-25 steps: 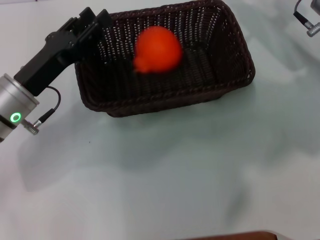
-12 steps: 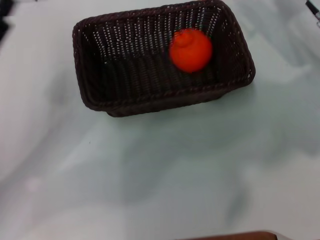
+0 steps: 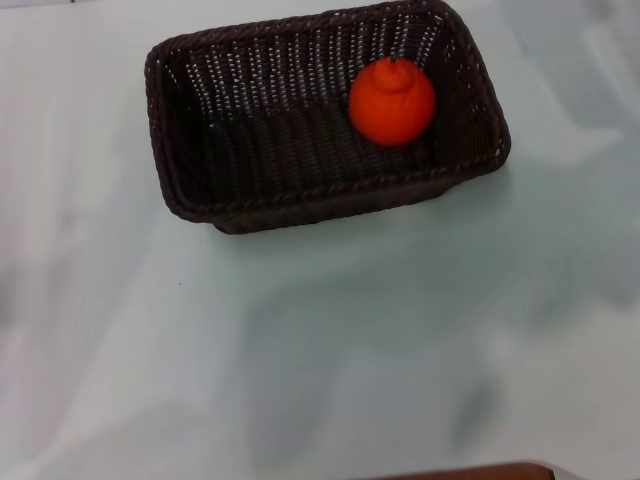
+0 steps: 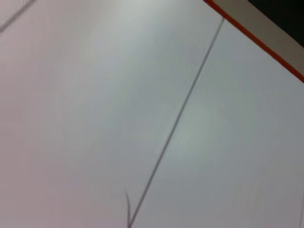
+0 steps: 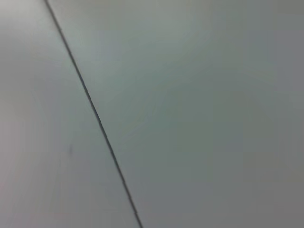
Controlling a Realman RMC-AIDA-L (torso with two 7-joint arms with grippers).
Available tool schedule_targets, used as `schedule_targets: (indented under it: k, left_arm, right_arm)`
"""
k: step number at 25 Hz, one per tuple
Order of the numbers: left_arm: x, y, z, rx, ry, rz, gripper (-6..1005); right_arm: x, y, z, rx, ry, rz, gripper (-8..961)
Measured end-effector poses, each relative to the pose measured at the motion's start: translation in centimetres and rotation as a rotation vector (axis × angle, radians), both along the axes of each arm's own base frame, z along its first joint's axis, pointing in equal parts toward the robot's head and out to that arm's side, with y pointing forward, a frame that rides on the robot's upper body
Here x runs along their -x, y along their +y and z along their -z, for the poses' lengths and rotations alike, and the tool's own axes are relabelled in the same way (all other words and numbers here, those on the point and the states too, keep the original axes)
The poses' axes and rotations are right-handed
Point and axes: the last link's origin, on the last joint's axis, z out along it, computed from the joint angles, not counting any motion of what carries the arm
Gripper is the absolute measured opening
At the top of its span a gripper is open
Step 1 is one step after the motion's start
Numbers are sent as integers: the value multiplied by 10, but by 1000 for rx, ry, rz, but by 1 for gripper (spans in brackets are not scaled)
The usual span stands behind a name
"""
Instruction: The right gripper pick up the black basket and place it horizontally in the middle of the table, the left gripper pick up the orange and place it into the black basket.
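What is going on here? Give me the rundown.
Nothing is being handled right now. The orange sits inside the black basket, toward its right end, and the basket rests on the table. Neither gripper shows in the head view; both wrist views show only bare table.

A: What carries the things here?

B: A table, smooth and glossy, with a pale whitish-green colour. In both wrist views a thin dark line runs across it, like a seam between two panels. One wrist view also shows an orange strip along its edge.

A: And what lies directly on it?

B: Only the basket. It is dark, woven and rectangular, and it stands in the far half of the table, its long side across the head view and a little turned. It sits flat, with the open side up.
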Motion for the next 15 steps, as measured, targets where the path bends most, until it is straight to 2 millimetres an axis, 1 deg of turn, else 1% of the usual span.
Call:
schedule_targets:
  k: [5, 15]
  left_arm:
    - [3, -10, -5, -43, -3, -10, 888]
    - [4, -12, -10, -84, -7, -17, 888]
  right_arm:
    - [5, 5, 0, -82, -94, 18, 703]
    - [7, 4, 2, -111, -97, 16, 703]
